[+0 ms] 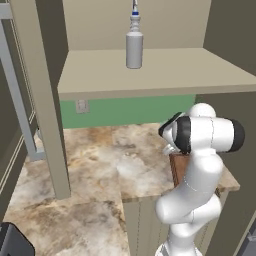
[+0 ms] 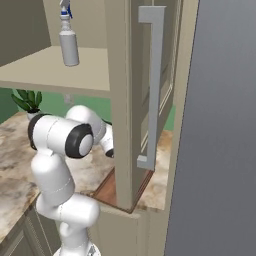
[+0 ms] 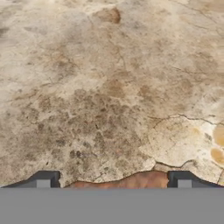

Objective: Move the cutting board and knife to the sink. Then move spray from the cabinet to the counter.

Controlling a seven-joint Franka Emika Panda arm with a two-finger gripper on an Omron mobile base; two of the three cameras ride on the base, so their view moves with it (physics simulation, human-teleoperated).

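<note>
Two stages make up this job, and from where I sit neither looks finished. The cutting board (image 1: pixel 178 167) lies on the worktop (image 1: pixel 105 160) at its right front corner, largely behind my arm in the left base view; in the right base view a strip of it (image 2: pixel 107 190) shows at the worktop's edge beside the cabinet's side panel (image 2: pixel 122 100). The spray (image 1: pixel 134 44) stands upright on the cabinet shelf (image 1: pixel 165 70), so that stage has not begun. My claw (image 3: pixel 113 183) hangs low over the worktop, its tips spread wide and gripping nothing, with a reddish sliver, which I take for the board, between them at the bottom of the hand view. I judge I am about to go for the board. I cannot make out the knife or the sink from these angles, and the board's handle end is hidden by my arm.
</note>
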